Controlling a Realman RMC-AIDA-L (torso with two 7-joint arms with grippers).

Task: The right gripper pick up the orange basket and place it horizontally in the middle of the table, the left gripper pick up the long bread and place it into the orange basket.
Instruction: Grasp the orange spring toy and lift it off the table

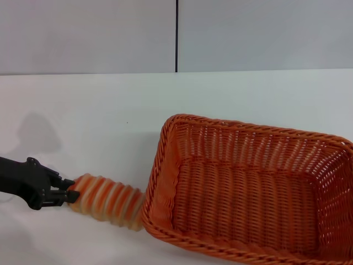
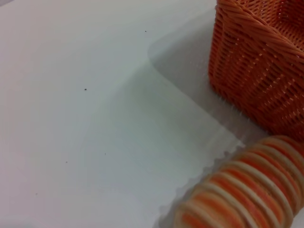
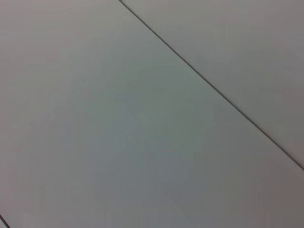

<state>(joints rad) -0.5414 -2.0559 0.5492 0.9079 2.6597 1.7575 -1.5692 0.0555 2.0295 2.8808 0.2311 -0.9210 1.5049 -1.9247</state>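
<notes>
While the big orange woven basket (image 1: 251,193) sits on the white surface (image 1: 99,110), the black left gripper (image 1: 67,194) has its jaws closing on the striped orange-and-cream bread (image 1: 107,201), which touches the basket's side.

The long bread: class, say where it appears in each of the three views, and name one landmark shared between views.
Head view: the long bread lies lower left, left gripper at its end.
Left wrist view: the bread fills the lower right corner.
Right wrist view: not in it.
Shared landmark: the orange basket beside the bread.
</notes>
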